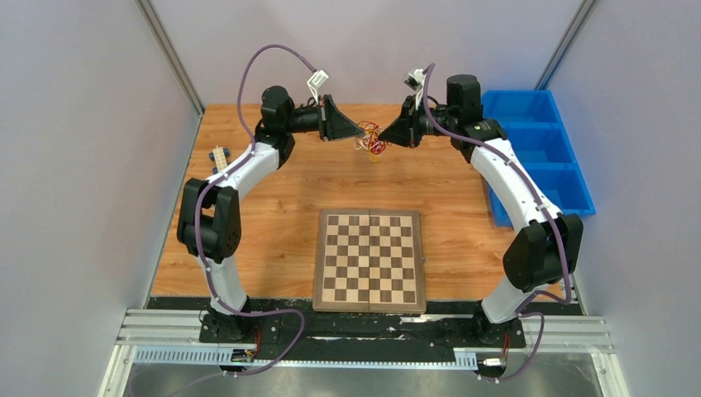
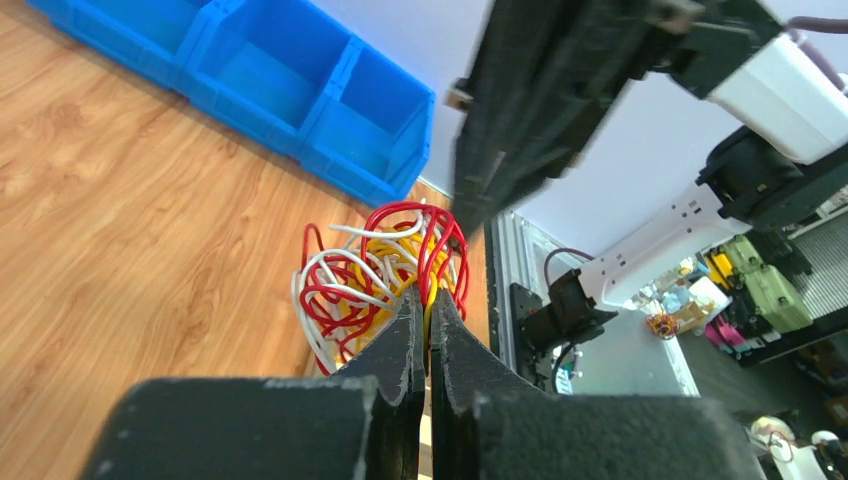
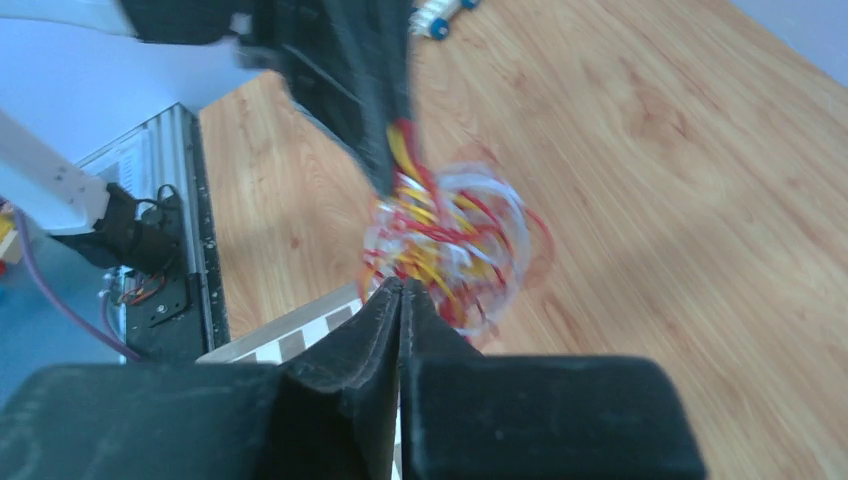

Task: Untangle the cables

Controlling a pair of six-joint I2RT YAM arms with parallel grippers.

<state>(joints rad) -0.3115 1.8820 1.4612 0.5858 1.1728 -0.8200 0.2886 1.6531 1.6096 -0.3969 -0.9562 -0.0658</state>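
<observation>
The cables [image 1: 374, 142] are a small tangle of thin red, white and yellow wires, held in the air above the far middle of the table between my two grippers. My left gripper [image 1: 362, 131] is shut on a yellow strand of the cables [image 2: 375, 275], with the bunch fanned out just past its tips [image 2: 428, 300]. My right gripper [image 1: 385, 136] is shut at the other side of the cables [image 3: 450, 245], which are blurred in the right wrist view; its tips [image 3: 402, 287] touch the tangle. Each wrist view shows the other gripper above the wires.
An open chessboard [image 1: 369, 260] lies on the wooden table near the front middle. A blue compartment bin [image 1: 541, 153] stands at the right edge. A small blue and white object [image 1: 218, 157] lies at the left edge.
</observation>
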